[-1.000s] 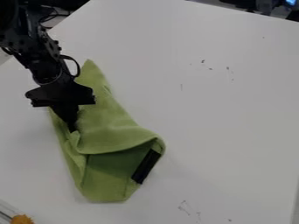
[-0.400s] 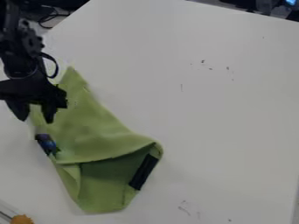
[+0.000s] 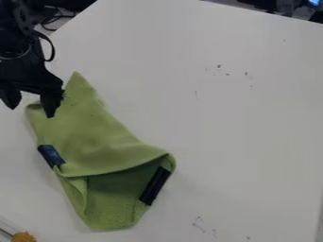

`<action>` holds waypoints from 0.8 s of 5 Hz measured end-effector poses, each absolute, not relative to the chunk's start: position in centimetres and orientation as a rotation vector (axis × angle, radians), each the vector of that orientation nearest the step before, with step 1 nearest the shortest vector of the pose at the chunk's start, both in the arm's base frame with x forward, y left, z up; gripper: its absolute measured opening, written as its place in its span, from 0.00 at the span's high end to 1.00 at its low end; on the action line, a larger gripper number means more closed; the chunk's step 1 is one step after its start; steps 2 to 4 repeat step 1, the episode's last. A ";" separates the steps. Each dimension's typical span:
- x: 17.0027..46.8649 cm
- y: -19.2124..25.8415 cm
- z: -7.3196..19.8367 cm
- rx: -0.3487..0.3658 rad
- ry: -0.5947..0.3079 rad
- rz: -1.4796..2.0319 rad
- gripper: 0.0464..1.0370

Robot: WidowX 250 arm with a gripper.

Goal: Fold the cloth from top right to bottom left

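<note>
**Fingers spread wide above the folded green cloth!**

And there's the end effector (image 3: 31, 111) at the upper left, fingers well apart, nothing pinched between them, one overlapping the cloth's upper left part! The green cloth (image 3: 95, 146) lies left of centre on the white bench (image 3: 246, 123), peak pointing up, top layer folded across, lower layer peeking out below. One dark strip (image 3: 50, 155) on its left edge, another (image 3: 154, 185) at the lower right!
</note>
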State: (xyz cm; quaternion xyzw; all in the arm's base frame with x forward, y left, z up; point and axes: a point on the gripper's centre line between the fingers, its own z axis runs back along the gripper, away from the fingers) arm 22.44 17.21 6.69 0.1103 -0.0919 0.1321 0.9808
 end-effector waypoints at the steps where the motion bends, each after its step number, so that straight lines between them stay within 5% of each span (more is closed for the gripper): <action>1: 23.1 17.5 7.5 0.233 -0.190 0.176 0.04; 4: 23.1 17.5 7.5 0.233 -0.190 0.176 0.04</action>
